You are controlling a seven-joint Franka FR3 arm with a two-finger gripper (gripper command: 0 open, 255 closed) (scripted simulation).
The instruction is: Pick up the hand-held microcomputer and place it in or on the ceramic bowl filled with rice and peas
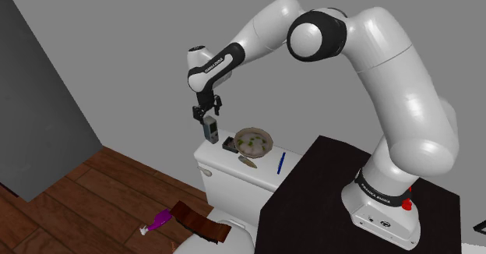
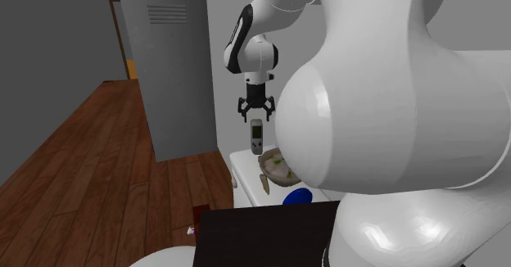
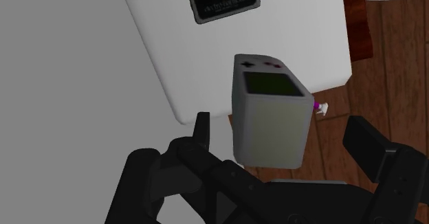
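Two fingers of the gripper (image 3: 278,125) stand apart, straddling the top end of the grey hand-held microcomputer (image 3: 268,119). One finger is plainly clear of its side, so nothing's clamped! The device is upright near a corner of the white tank lid (image 3: 172,44), offering its narrow sides to a squeeze from above. The bowl of rice and peas (image 1: 253,139) is close by, just past a black box (image 1: 228,143).

the handheld (image 3: 268,123) is grey with a dark green screen. the disc (image 1: 280,163) is blue, the floor (image 1: 93,190) brown planks
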